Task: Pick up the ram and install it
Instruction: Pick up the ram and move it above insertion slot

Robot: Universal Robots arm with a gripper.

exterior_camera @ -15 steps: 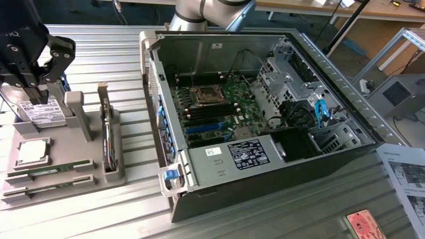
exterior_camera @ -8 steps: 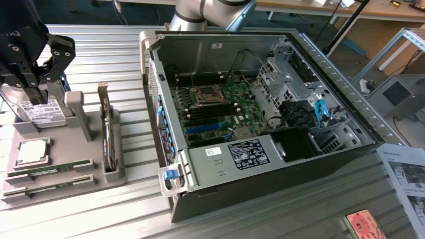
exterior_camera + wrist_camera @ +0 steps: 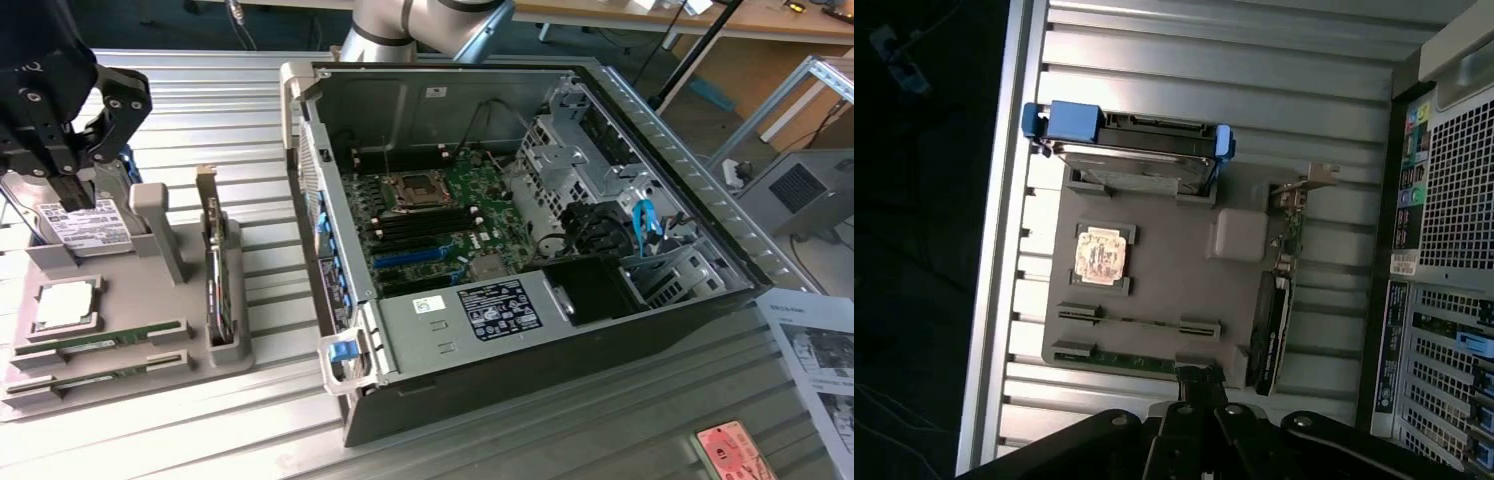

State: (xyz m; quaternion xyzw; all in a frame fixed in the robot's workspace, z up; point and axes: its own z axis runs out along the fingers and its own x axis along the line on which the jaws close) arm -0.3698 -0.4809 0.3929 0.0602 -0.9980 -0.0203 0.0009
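Note:
Two ram sticks lie on edge in the slots of a grey holder tray: one ram stick and a second ram stick beside it at the tray's end. My gripper hangs high over that end of the tray, above the ram sticks. Its fingers are shut with nothing between them. In the wrist view the fingertips point toward the tray's ram end.
The tray also carries a CPU chip and an upright card with a metal bracket. On the exterior view's right lies an open PC case, with black memory slots on its motherboard. Papers lie to the right of the case.

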